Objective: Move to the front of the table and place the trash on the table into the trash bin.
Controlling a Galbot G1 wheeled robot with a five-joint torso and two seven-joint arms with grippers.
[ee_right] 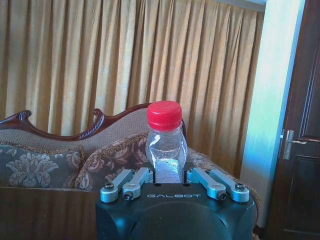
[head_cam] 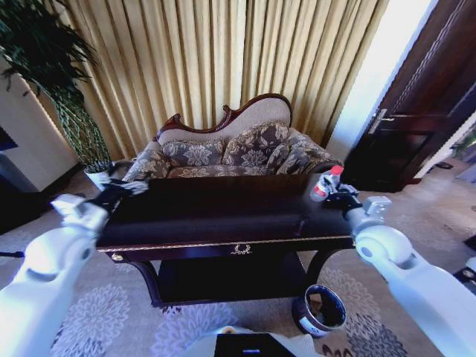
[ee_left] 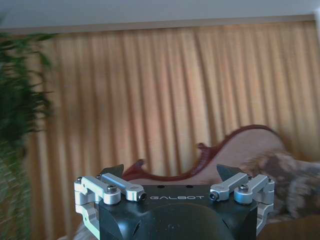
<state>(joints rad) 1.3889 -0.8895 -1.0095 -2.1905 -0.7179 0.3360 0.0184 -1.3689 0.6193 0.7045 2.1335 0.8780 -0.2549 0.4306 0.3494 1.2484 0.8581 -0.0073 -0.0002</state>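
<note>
Clear plastic, one bottle (ee_right: 166,145), red cap, clamped in my right gripper (head_cam: 332,195) above the table (head_cam: 216,216) at its right end. Left gripper (ee_left: 170,175) spread apart, holding nothing. One trash bin (head_cam: 319,312) on the carpet, can't tell what's inside.

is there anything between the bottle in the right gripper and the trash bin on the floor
Nothing visible blocks it. The right gripper holds the bottle above the table's right end, and the trash bin stands open on the carpet below, just in front of that corner. Only the table edge lies between them. The left gripper hovers at the far end.
</note>
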